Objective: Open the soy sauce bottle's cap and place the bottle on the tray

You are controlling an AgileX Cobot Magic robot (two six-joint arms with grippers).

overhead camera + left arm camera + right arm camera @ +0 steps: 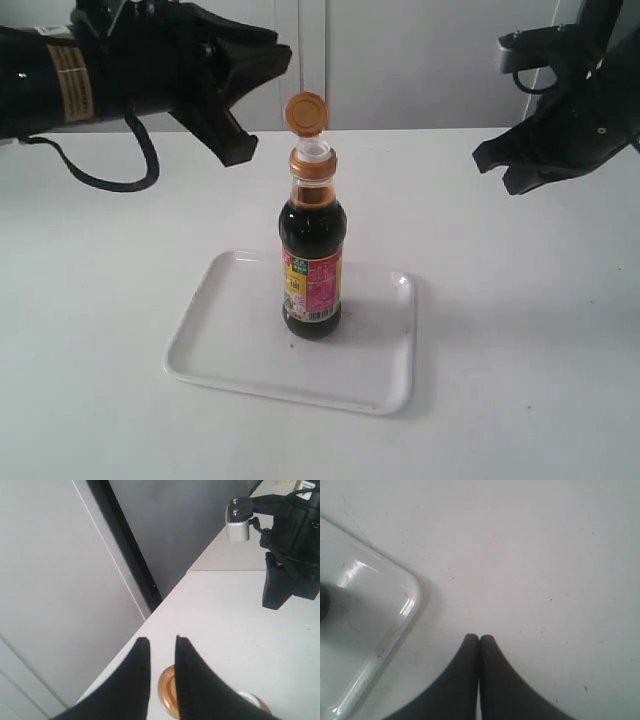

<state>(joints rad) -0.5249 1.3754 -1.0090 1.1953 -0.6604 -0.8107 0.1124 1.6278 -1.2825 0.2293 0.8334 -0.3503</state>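
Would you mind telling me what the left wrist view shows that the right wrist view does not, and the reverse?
Only the left wrist view shows the flipped-up orange cap, the white spout rim, the wall, and the right arm across the table. Only the right wrist view shows a corner of the tray and a dark sliver of the soy sauce bottle at the frame's edge. Both show the white table and their own end effector: left slightly parted, right closed and empty.

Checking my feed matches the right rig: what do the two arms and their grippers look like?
Both arms are matte black. The left gripper has two tapered, pointed black fingers; its arm carries a yellow-orange label with dark print and a looping black cable. The right gripper has the same tapered black fingers, and a small silver-grey block sits on its arm.
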